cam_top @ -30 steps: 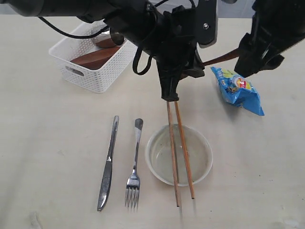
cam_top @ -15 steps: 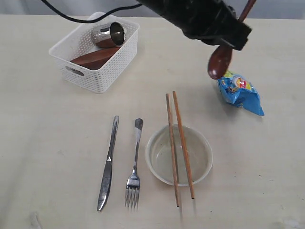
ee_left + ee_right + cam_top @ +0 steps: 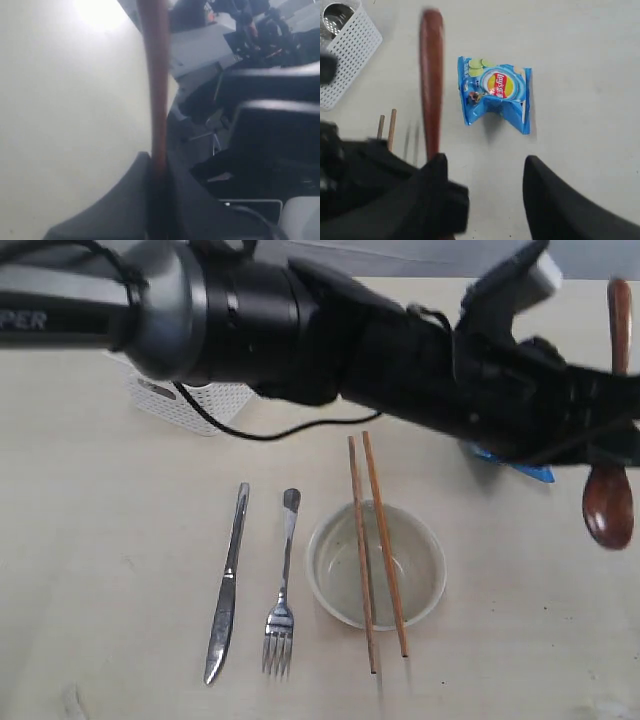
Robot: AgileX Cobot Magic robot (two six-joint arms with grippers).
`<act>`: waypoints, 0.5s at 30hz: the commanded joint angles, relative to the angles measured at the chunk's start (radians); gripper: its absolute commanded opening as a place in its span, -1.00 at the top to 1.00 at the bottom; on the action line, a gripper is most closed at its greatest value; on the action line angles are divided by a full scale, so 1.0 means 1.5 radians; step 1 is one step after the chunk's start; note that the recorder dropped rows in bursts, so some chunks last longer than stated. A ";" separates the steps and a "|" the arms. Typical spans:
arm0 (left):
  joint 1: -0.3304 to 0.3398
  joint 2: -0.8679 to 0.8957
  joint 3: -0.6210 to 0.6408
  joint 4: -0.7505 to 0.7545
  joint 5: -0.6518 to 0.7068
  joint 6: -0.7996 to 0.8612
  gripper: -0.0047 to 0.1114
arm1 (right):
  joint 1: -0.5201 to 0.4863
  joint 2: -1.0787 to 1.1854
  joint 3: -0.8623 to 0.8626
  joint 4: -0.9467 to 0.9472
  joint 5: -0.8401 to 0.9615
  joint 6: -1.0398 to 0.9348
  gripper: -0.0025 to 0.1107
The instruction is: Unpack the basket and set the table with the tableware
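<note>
Left gripper (image 3: 159, 192) on spoon (image 3: 608, 505); basket (image 3: 200, 410) half-hidden

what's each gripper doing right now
left gripper: closed, holding the spoon by its handle
right gripper: open, holding nothing

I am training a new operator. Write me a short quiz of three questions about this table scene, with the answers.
1. True or false: the chopsticks rest across the bowl.
2. Which hand holds the wooden spoon? A) left B) right C) neither
3. Fill in: right beside the knife lies the ____.
Key: 1 true; 2 A, the left hand; 3 fork.
</note>
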 commanded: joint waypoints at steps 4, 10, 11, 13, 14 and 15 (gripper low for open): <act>-0.032 0.050 0.024 -0.024 0.009 0.012 0.92 | -0.005 -0.011 -0.011 -0.004 0.053 0.046 0.13; -0.029 0.050 0.023 -0.024 0.007 0.031 0.92 | -0.005 0.023 0.062 0.074 -0.016 0.113 0.13; -0.029 0.050 0.023 -0.024 0.007 0.031 0.92 | -0.005 0.038 0.072 0.081 -0.027 0.108 0.13; -0.029 0.050 0.023 -0.024 0.007 0.033 0.92 | -0.005 0.057 0.073 0.086 -0.040 0.103 0.13; -0.029 0.050 0.023 -0.024 0.007 0.033 0.92 | -0.005 0.062 0.073 0.099 -0.042 0.092 0.13; -0.029 0.050 0.023 -0.024 0.007 0.033 0.92 | -0.005 0.073 0.073 0.111 -0.042 0.077 0.13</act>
